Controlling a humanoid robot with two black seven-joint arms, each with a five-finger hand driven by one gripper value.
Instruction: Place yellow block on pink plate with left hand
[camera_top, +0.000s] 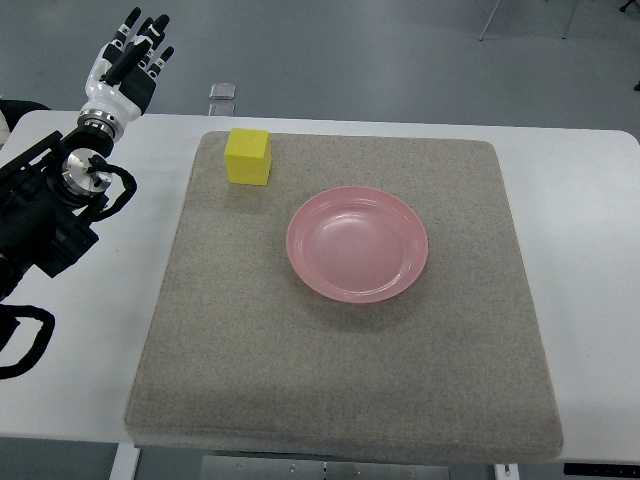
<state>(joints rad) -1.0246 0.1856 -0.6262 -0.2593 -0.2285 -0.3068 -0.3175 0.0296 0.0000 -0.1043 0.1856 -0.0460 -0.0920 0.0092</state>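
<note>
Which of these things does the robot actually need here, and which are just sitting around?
Needed: yellow block, pink plate, left hand, open, empty.
Just there: grey mat, white table, small clear object at the far edge.

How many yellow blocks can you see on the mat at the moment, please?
1. The single yellow block sits near the far left corner of the grey mat, apart from the empty pink plate at the mat's middle. Nothing in view could hide another.

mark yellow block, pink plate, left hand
yellow block (248, 157), top view, on its top face.
pink plate (357, 243), top view, on its bare centre.
left hand (133, 60), top view, on the palm.
</note>
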